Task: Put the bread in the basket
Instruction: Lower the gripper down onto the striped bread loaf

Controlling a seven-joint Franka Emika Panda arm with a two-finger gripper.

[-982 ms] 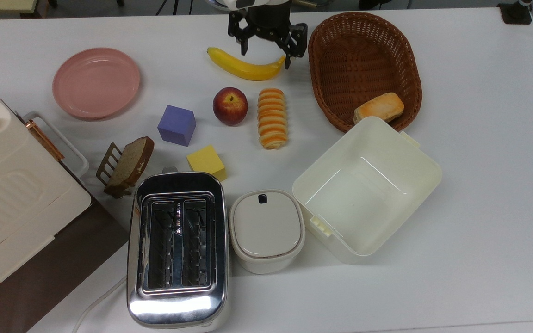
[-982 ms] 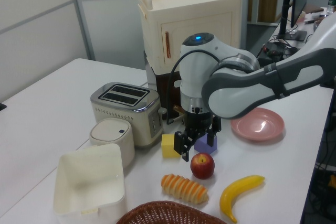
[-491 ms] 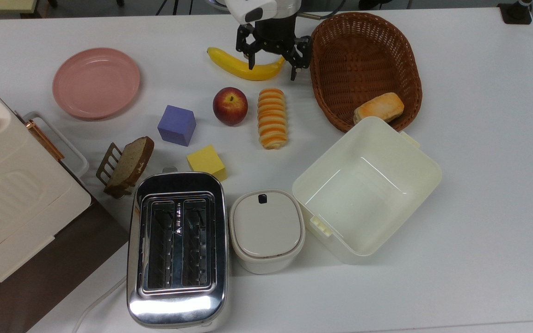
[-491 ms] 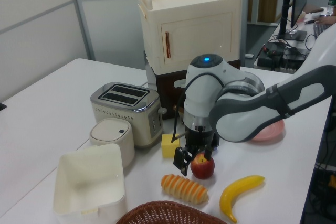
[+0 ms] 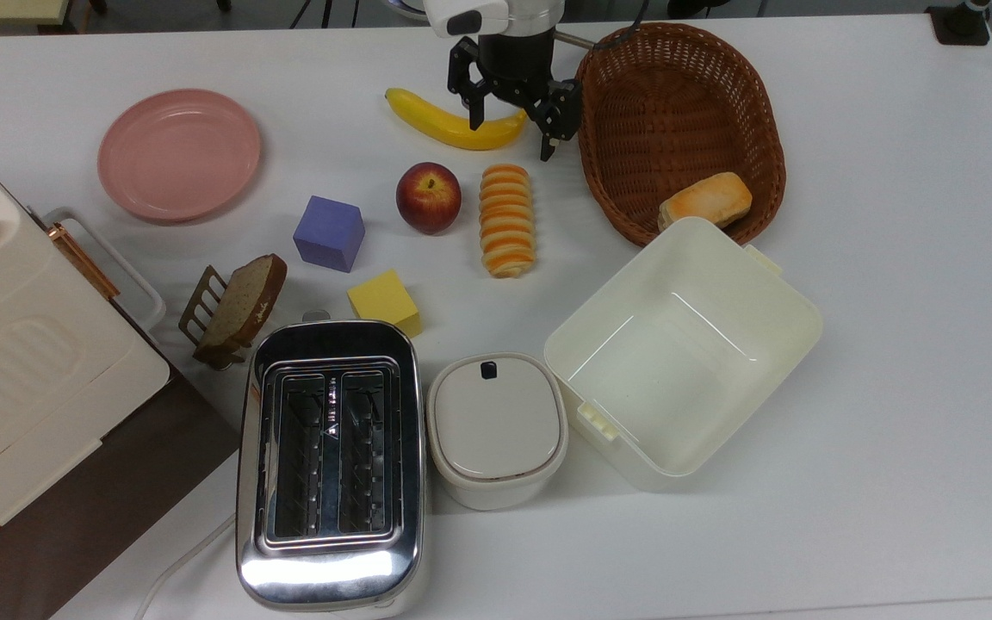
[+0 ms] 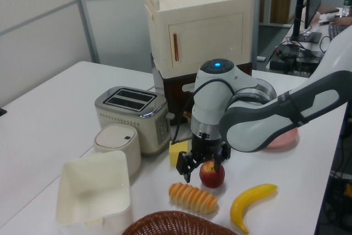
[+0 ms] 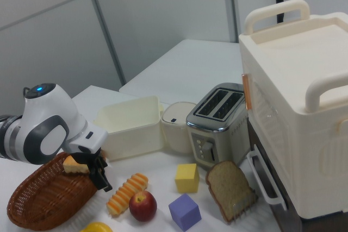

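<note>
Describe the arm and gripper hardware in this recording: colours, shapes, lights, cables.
The arm has smooth white rounded shells with grey joint sections. A small blue light glows on top of its wrist housing. The two-finger gripper is black, with angular, slender fingers. A dark cable runs near the wrist in the top view.

Woven wicker basket (image 5: 677,112), glossy chrome toaster (image 5: 330,465), matt white table (image 5: 892,344)
</note>
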